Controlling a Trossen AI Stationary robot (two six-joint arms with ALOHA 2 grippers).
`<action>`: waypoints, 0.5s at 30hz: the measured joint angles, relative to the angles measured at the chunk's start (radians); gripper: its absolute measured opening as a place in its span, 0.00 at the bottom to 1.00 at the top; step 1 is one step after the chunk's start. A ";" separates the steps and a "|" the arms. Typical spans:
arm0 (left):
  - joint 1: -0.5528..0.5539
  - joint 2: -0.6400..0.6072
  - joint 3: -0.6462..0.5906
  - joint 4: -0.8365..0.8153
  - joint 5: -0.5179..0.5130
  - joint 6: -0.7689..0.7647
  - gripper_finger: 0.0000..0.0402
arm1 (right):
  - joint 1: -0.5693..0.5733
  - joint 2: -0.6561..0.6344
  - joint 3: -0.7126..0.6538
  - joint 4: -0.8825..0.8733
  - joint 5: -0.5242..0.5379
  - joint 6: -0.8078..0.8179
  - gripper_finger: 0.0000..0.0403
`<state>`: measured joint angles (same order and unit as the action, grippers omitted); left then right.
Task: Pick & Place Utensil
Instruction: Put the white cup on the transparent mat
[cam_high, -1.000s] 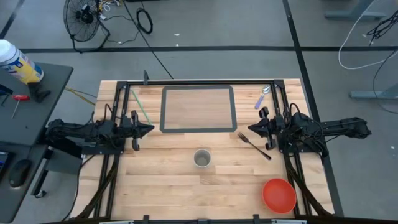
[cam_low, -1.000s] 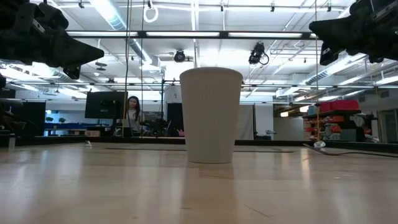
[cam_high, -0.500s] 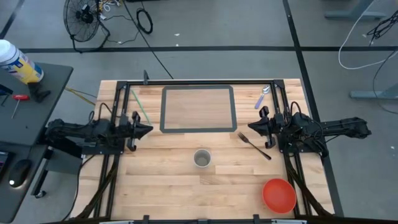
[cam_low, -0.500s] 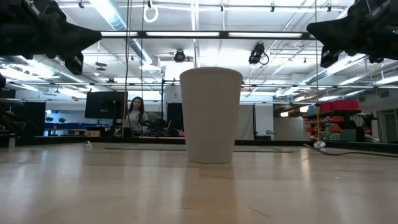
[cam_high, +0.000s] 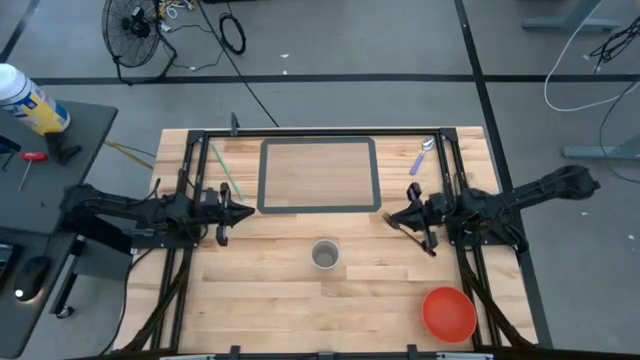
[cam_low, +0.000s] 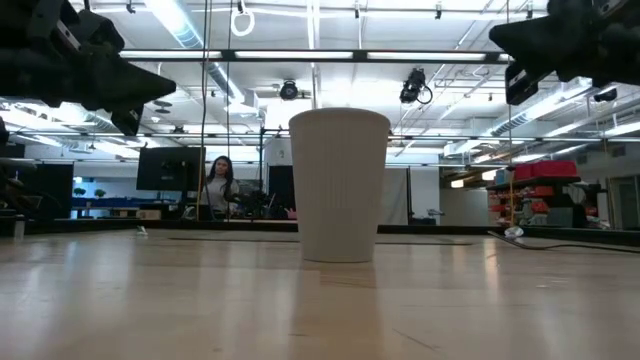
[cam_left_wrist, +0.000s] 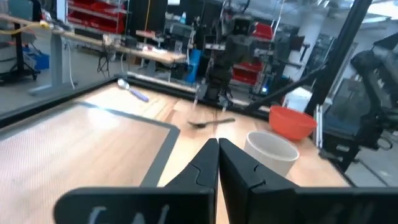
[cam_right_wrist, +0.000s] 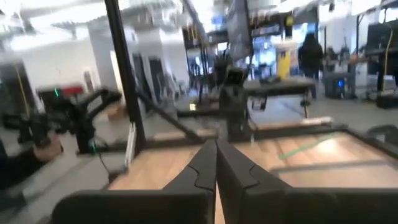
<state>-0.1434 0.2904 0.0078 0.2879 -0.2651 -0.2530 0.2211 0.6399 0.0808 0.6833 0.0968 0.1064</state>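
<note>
The right gripper (cam_high: 392, 217) hangs above the pale, straight-grained wooden table (cam_high: 270, 300), its two dark fingers pressed together into a single wedge; the right wrist view shows them meeting with no gap. Directly beneath and just behind its tip lies the fork (cam_high: 409, 236), a thin dark metal piece whose long axis runs on a diagonal: the tines point toward the table's far edge and centre, the handle trails toward the near right corner. Much of the fork is covered by the gripper and wrist in the high view, but the fingers are well above it and do not touch it.

The left gripper (cam_high: 245, 211) hovers well apart from the fork, on the opposite side of the table, fingers likewise closed to a point. Between the two grippers and slightly nearer the front sits a white paper cup (cam_high: 324, 254), a tapered cylinder with faint vertical ribbing that fills the middle of the low view. Beyond both gripper tips lies a rectangular mat (cam_high: 319, 175) with rounded corners, a dark border and a finely woven tan surface.

In front of the right gripper, toward the near right corner, rests a smooth, round orange bowl (cam_high: 448, 312). Past its far side a purple-handled spoon (cam_high: 421, 156) lies partly against the dark frame rail, small and hard to make out
</note>
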 joint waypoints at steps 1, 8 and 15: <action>0.000 0.011 0.000 -0.001 0.003 -0.005 0.03 | 0.015 0.039 0.013 0.010 0.010 -0.007 0.03; -0.003 0.080 0.000 0.040 0.084 -0.050 0.03 | 0.093 0.260 0.065 0.088 0.055 0.027 0.06; -0.064 0.176 0.000 0.193 0.119 -0.005 0.03 | 0.160 0.450 0.127 0.086 0.166 0.072 0.21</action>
<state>-0.2075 0.4666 0.0078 0.4806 -0.1465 -0.2576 0.3812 1.0897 0.2076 0.7697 0.2633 0.1783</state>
